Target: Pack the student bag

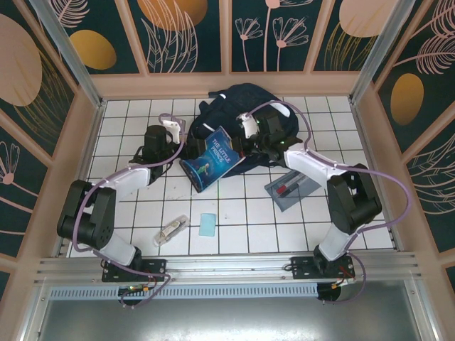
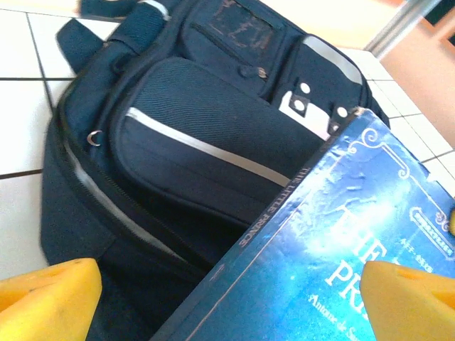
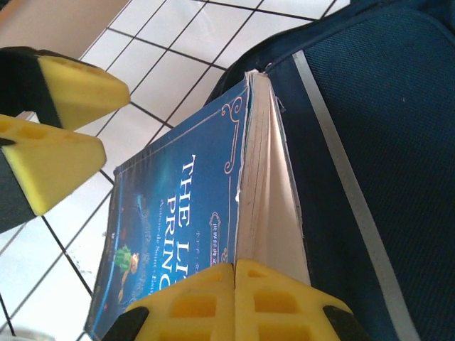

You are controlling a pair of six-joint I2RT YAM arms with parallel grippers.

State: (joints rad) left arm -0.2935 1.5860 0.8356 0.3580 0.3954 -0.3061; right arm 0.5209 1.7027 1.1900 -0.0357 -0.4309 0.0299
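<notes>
Right pincer [image 3: 234,275] closed by book [image 3: 178,213]; left pincer [image 2: 227,305] spread near student bag [image 2: 192,128].

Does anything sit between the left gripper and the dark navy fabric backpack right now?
Yes. A blue paperback book leans tilted against the front of the dark navy fabric backpack, between it and the open left gripper. The shut right gripper sits at the book's page edge. Beside the book, the backpack's front is unblocked.

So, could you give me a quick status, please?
Left gripper open beside book. Right gripper shut at book's edge. Book leaning against student bag.
</notes>
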